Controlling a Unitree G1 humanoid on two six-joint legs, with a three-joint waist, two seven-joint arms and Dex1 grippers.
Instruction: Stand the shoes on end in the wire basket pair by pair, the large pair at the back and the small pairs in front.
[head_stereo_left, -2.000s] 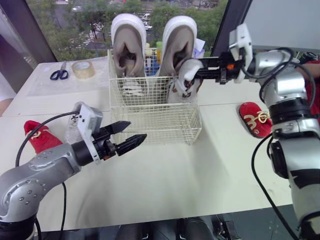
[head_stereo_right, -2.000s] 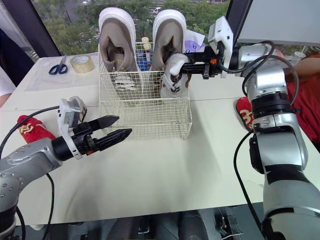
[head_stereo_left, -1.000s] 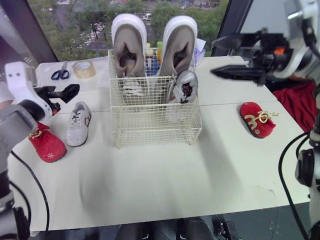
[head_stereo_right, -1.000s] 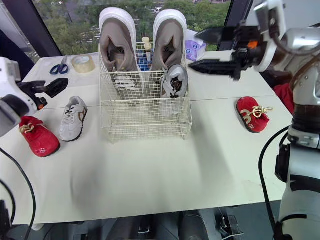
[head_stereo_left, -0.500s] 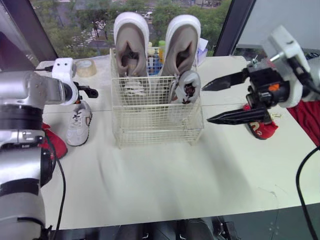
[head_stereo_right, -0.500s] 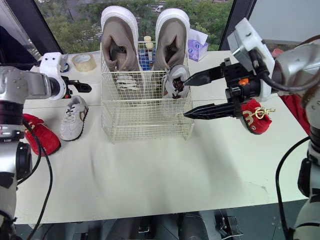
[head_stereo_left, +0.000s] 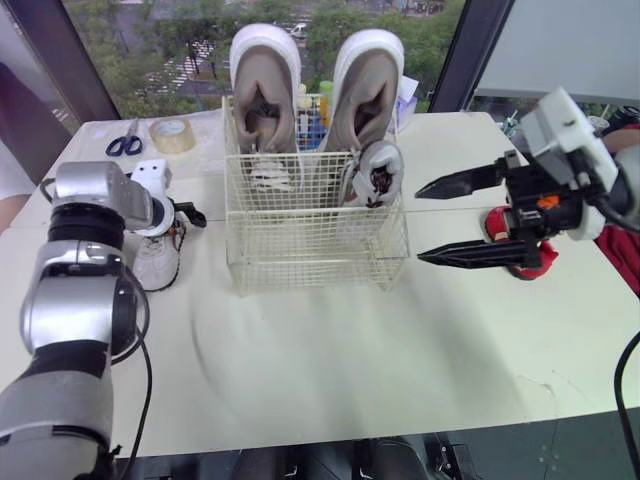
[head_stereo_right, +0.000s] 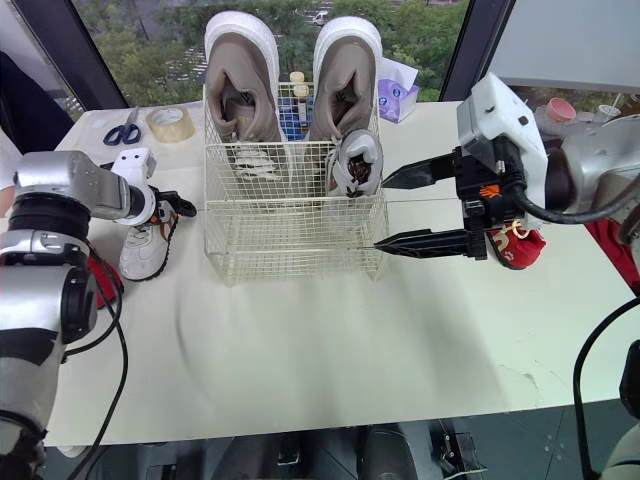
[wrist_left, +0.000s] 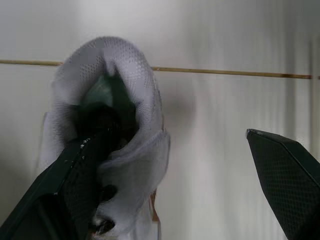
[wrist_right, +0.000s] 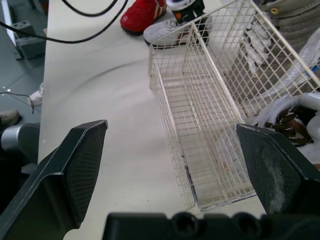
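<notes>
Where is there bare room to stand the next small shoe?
The wire basket's front compartment is bare, wall to wall. The table before it is open too. Crowded: behind that compartment, the large pair and small grey shoe.

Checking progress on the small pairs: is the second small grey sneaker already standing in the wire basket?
No, that small grey sneaker lies on the table, left of the wire basket.

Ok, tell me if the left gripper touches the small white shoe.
Touching: in the left wrist view, the left gripper has one of its fingers inside the small white shoe.
</notes>
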